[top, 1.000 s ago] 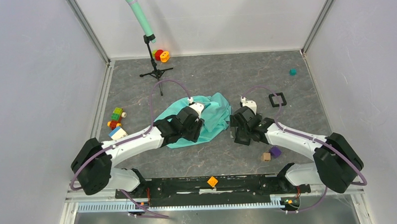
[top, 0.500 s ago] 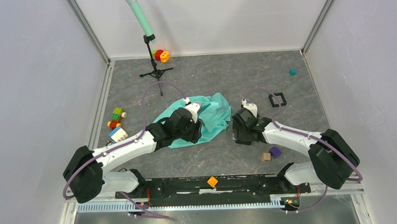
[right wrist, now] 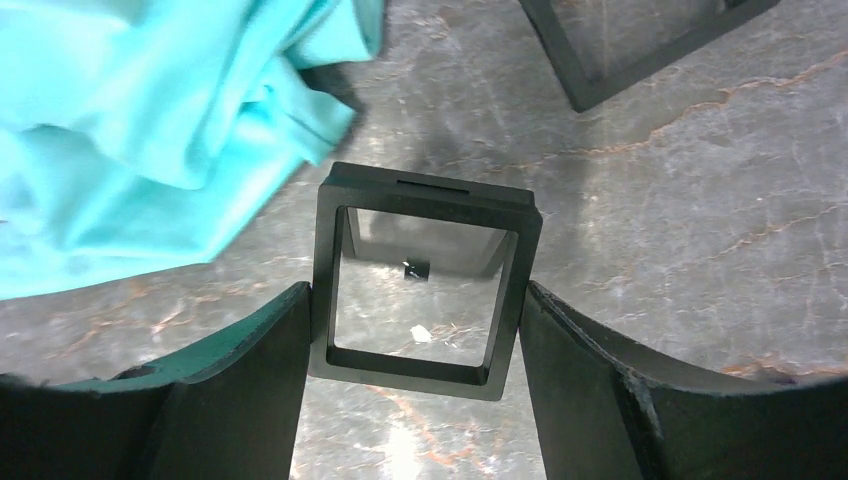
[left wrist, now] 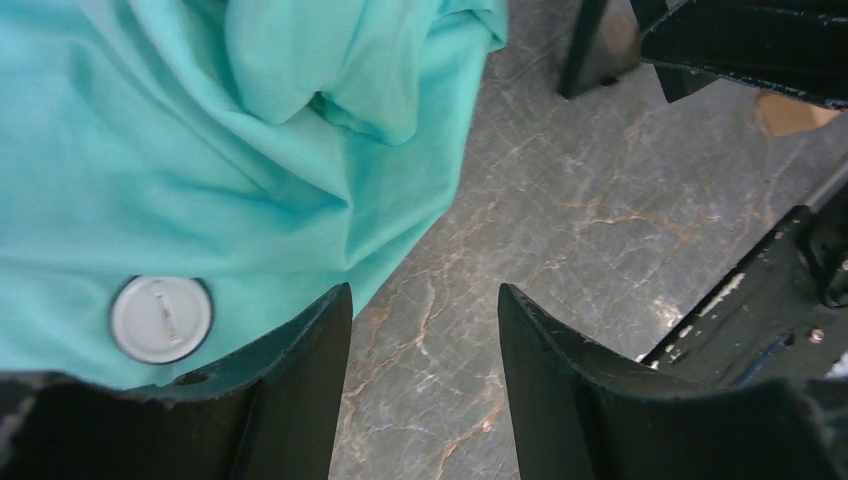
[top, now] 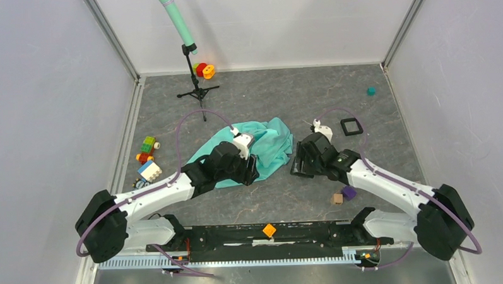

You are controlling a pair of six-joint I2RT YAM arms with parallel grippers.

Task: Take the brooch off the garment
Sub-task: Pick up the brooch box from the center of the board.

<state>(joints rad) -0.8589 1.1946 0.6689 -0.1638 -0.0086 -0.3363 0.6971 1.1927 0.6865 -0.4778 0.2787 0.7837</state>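
Approach step, by my reading: brooch (left wrist: 160,318) not yet grasped. White round disc sits on garment (left wrist: 200,150) near cloth edge; garment lies crumpled mid-counter (top: 298,96). Left gripper (left wrist: 420,300) hovers low over cloth edge, fingers (left wrist: 300,400) spread, empty, brooch just beside one. Right gripper (right wrist: 415,290) sits low beside garment, fingers pressing both sides of black frame (right wrist: 430,200). Next move needs right gripper to bring black frame towards left gripper.

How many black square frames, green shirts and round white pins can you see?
black square frames: 2
turquoise T-shirt: 1
round white brooch: 1
Total: 4
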